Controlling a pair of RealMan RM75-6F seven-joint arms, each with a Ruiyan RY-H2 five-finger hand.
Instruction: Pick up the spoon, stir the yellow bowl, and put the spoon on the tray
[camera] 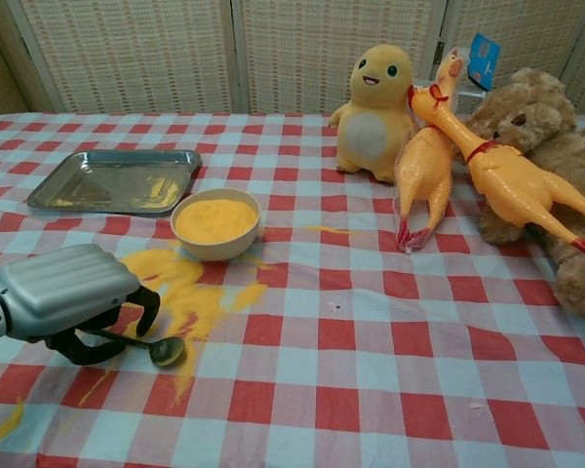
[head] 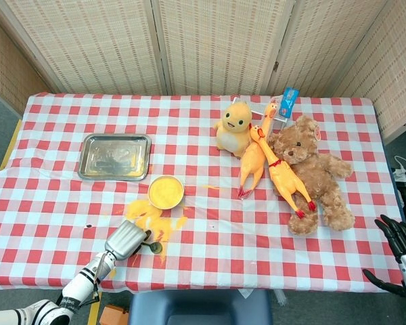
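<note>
chest view: left hand [camera: 63, 292] low on the counter [camera: 370, 390], fingers curled around the spoon [camera: 141, 343] handle; spoon lies flat, long axis left-right, bowl end pointing right. yellow bowl [camera: 215, 222] just beyond. right hand [head: 397, 238] well apart, fingers spread, empty.

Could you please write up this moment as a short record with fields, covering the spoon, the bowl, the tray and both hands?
spoon: small metal spoon, on the checked cloth, its handle under the left hand's curled fingers
left hand: grey robot hand over the spoon handle; firm grip not confirmed
bowl: yellow bowl of yellow powder, upright, in front of the tray
spill: yellow powder on the cloth between bowl and spoon
tray: rectangular metal tray, no spoon in it
right hand: black hand at the table's edge, holding nothing
</note>
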